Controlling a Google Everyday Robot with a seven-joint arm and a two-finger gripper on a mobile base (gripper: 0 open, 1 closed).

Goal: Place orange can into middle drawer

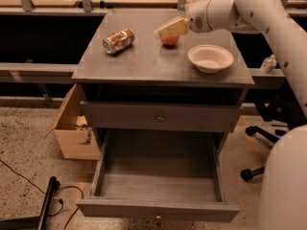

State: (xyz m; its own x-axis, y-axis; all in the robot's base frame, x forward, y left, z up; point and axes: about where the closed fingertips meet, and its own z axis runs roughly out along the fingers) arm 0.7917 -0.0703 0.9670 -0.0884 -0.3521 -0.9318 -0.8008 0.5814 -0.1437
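Orange can (118, 40) lies left on the cabinet top (144, 66), fruit (169, 41) to its right, gripper (164, 31) just over the fruit, bowl (210, 58) further right, middle drawer (158, 178) juts out below

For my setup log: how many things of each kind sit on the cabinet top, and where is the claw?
orange can: 1
orange fruit: 1
white bowl: 1
Total: 3
The claw hangs over the orange fruit, hiding its top.
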